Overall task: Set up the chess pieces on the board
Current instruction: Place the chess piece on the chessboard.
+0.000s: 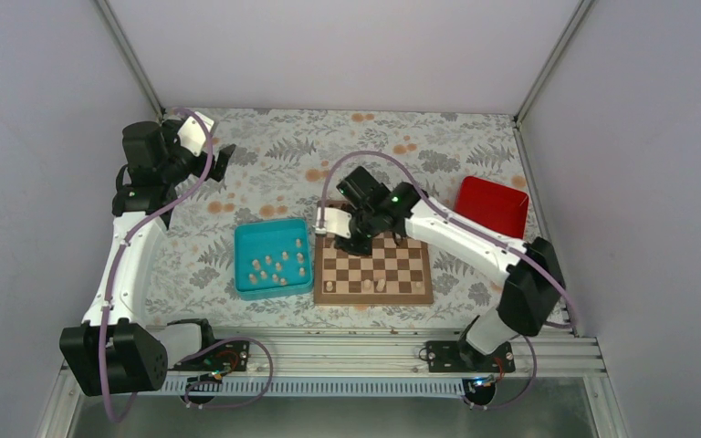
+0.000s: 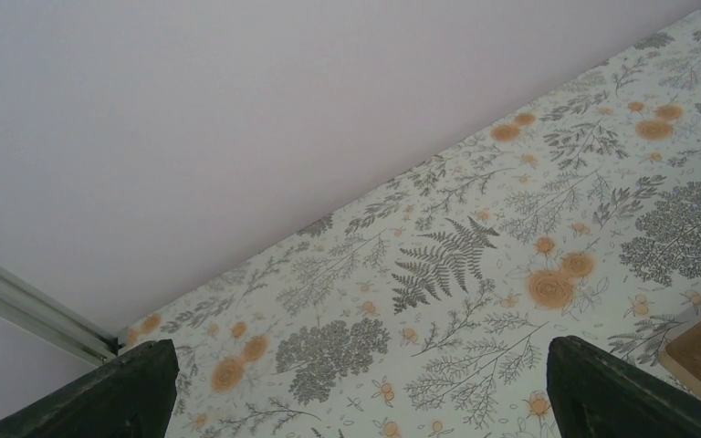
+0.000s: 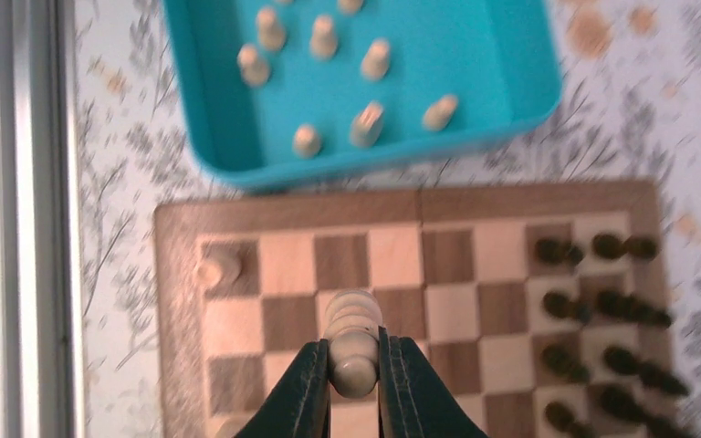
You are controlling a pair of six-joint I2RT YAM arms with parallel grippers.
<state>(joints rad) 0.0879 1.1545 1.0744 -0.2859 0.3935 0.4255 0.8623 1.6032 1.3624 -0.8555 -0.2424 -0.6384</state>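
Observation:
The board (image 1: 374, 297) lies in the middle of the table, and its brown border (image 3: 173, 301) also shows in the right wrist view. My right gripper (image 3: 354, 358) is shut on a pale beige chess piece (image 3: 353, 315) and holds it over the board's squares. From above, that gripper (image 1: 349, 241) hangs over the far left part of the board. Another pale piece (image 3: 217, 268) stands on a corner square. Several pale pieces (image 1: 276, 266) lie in the teal tray (image 1: 240, 260). My left gripper (image 2: 374, 401) is open and empty, raised at the back left (image 1: 224, 162).
Dark brown pieces (image 3: 602, 310) fill the board's far rows. Four pale pieces (image 1: 366, 286) stand along its near row. The teal tray's wall (image 3: 365, 160) lies just beyond the board's left edge. A red box (image 1: 491, 206) sits at the back right.

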